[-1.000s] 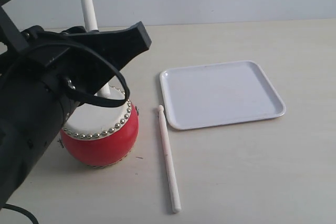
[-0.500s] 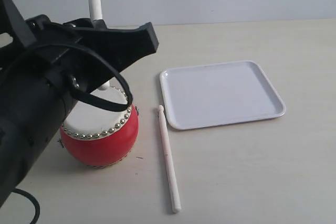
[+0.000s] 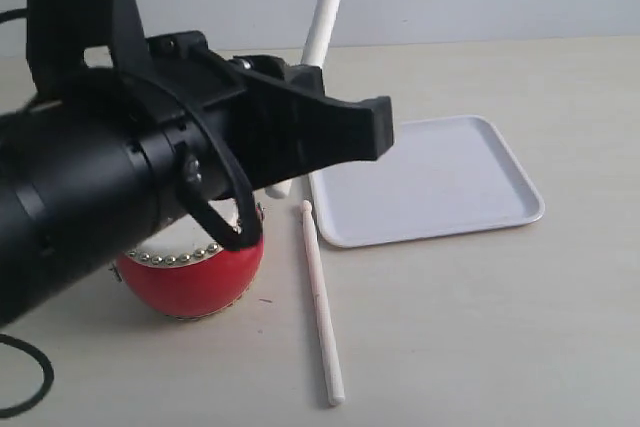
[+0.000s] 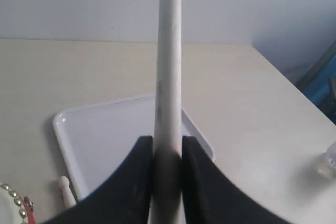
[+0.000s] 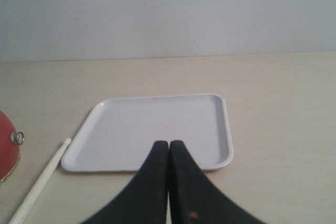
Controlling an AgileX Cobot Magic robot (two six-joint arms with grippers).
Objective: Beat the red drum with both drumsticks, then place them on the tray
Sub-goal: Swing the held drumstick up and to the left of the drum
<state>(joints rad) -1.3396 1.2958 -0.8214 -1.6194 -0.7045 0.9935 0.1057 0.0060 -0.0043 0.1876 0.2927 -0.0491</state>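
My left gripper (image 3: 372,131) (image 4: 168,140) is shut on one drumstick (image 3: 325,7) (image 4: 169,51). This stick slants up to the right, and its lower end hangs by the tray's near-left corner. The red drum (image 3: 195,277) (image 5: 7,142) is partly hidden under the left arm; its studs (image 4: 16,199) show in the left wrist view. The other drumstick (image 3: 320,307) (image 5: 41,183) (image 4: 65,186) lies on the table between drum and tray. The white tray (image 3: 500,162) (image 4: 100,135) (image 5: 157,121) holds nothing. My right gripper (image 5: 169,143) is shut and empty, in front of the tray.
A black cable loop (image 3: 22,375) lies at the front left. The table's right edge (image 4: 283,77) and a clear object (image 4: 329,160) show in the left wrist view. A pale wall stands behind the table.
The left arm has swung right from above the drum toward the tray, and the held drumstick has tilted from leaning left to leaning right. The drumstick on the table has not moved.
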